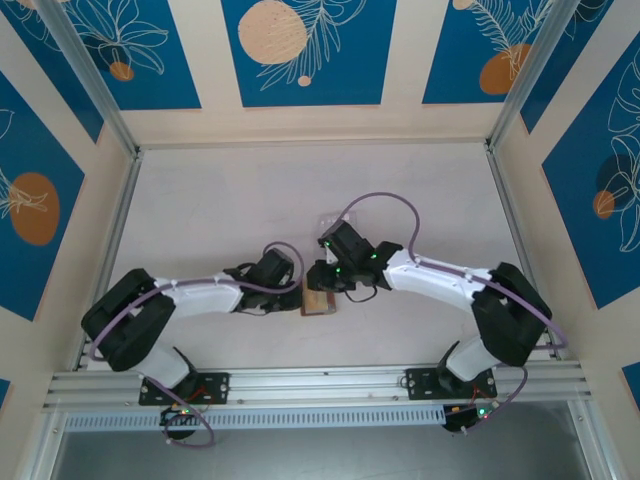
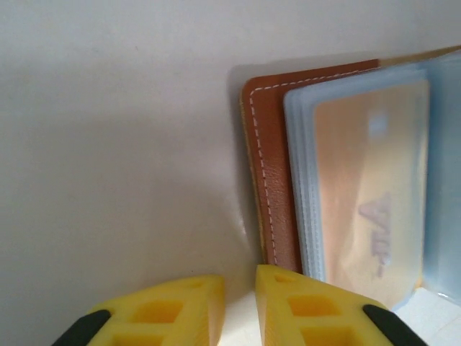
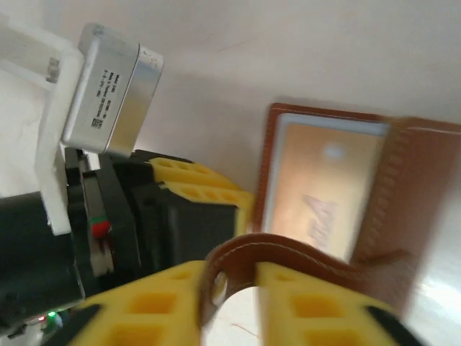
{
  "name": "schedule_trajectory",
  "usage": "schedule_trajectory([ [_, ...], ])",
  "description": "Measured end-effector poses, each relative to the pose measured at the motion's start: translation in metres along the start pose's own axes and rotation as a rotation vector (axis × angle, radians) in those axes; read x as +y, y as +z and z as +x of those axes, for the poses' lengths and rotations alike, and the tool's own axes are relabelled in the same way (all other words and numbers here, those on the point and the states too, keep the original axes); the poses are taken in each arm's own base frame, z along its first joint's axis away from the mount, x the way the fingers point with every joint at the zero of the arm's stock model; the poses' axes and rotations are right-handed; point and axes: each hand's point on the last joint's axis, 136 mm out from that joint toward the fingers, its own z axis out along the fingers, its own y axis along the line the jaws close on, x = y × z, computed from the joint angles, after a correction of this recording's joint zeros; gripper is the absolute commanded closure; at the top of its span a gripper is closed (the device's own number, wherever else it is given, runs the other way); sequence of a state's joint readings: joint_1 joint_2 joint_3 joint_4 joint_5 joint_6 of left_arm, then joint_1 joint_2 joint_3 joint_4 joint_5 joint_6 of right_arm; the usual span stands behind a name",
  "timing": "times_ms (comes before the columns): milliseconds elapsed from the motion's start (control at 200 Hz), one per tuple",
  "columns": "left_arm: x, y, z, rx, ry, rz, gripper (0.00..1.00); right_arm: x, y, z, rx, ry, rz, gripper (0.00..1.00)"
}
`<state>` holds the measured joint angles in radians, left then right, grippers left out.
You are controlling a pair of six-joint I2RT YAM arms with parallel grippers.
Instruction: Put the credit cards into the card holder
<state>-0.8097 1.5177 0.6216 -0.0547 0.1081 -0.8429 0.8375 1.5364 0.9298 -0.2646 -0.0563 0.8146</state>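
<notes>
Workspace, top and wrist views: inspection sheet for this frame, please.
Surface: pale, flat table.
Job's things: card holder lies open between the hands; one tan credit card sits in a clear pocket.
Clutter: pale clear item beyond the right hand, too hidden to name.
Hands: left hand at the holder's edge, fingers slightly apart, nothing between; right hand has the holder's leather flap between its fingers, grip unclear.
Cables: purple cables loop over both arms.
Surroundings: blue patterned wall panels; aluminium rail at the near edge.
</notes>
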Motion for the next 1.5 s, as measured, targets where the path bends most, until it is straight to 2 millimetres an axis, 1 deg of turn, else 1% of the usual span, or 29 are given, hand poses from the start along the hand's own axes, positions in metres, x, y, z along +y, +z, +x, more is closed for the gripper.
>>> schedule_trajectory([
  [95,-0.002,-0.008,0.002,-0.059,0.002,0.025,0.72,0.014,0.018,0.0,0.04,0.014,-0.098,0.59],
  [135,0.004,-0.011,0.005,-0.07,-0.013,0.015,0.72,0.019,0.023,0.003,0.066,0.012,-0.129,0.58],
  [195,0.013,-0.02,0.01,-0.082,-0.027,-0.004,0.71,0.028,0.029,0.003,0.094,0.009,-0.175,0.52],
  [295,0.033,-0.037,0.024,-0.091,-0.056,-0.045,0.69,0.046,0.033,-0.001,0.122,-0.019,-0.238,0.48],
  [385,0.048,-0.053,0.034,-0.103,-0.078,-0.07,0.68,0.065,0.027,-0.008,0.124,-0.072,-0.263,0.48],
  [475,0.054,-0.07,0.036,-0.131,-0.086,-0.075,0.64,0.083,0.015,-0.012,0.105,-0.137,-0.268,0.47],
  [515,0.055,-0.076,0.035,-0.146,-0.086,-0.07,0.63,0.085,0.007,-0.011,0.092,-0.159,-0.257,0.48],
  [580,0.058,-0.085,0.034,-0.164,-0.086,-0.069,0.62,0.081,-0.012,-0.009,0.066,-0.169,-0.21,0.47],
  [645,0.061,-0.089,0.035,-0.166,-0.08,-0.075,0.61,0.068,-0.038,-0.014,0.009,-0.155,-0.155,0.5],
  [685,0.062,-0.09,0.036,-0.164,-0.074,-0.078,0.6,0.054,-0.055,-0.019,-0.03,-0.13,-0.116,0.51],
  [745,0.063,-0.089,0.037,-0.152,-0.057,-0.082,0.61,0.023,-0.077,-0.031,-0.098,-0.066,-0.033,0.51],
  [760,0.063,-0.089,0.038,-0.147,-0.052,-0.081,0.61,0.011,-0.083,-0.034,-0.117,-0.042,-0.003,0.51],
  [795,0.063,-0.087,0.039,-0.135,-0.041,-0.082,0.62,-0.009,-0.09,-0.037,-0.143,-0.002,0.047,0.52],
  [830,0.062,-0.084,0.041,-0.117,-0.031,-0.084,0.62,-0.038,-0.096,-0.038,-0.166,0.054,0.113,0.54],
  [870,0.061,-0.08,0.043,-0.097,-0.016,-0.084,0.63,-0.065,-0.099,-0.035,-0.172,0.112,0.17,0.55],
  [925,0.059,-0.075,0.045,-0.078,-0.005,-0.079,0.63,-0.099,-0.098,-0.025,-0.159,0.185,0.249,0.56],
  [985,0.057,-0.069,0.045,-0.057,0.01,-0.076,0.64,-0.126,-0.092,-0.014,-0.123,0.25,0.313,0.58],
  [1045,0.052,-0.064,0.044,-0.038,0.023,-0.071,0.64,-0.145,-0.08,-0.007,-0.073,0.295,0.366,0.59],
  [1130,0.042,-0.055,0.037,-0.022,0.042,-0.059,0.64,-0.16,-0.057,-0.001,-0.008,0.315,0.409,0.6],
  [1250,0.026,-0.045,0.024,-0.013,0.067,-0.047,0.64,-0.167,-0.036,0.005,0.033,0.316,0.423,0.61],
  [1380,0.01,-0.027,0.009,0.001,0.093,-0.04,0.67,-0.162,-0.029,0.006,0.026,0.301,0.379,0.59],
  [1466,0.01,-0.012,0.005,0.023,0.106,-0.063,0.69,-0.153,-0.025,0.007,0.014,0.3,0.304,0.57],
  [1496,0.01,-0.01,0.005,0.032,0.105,-0.07,0.69,-0.148,-0.023,0.009,0.015,0.299,0.271,0.56],
])
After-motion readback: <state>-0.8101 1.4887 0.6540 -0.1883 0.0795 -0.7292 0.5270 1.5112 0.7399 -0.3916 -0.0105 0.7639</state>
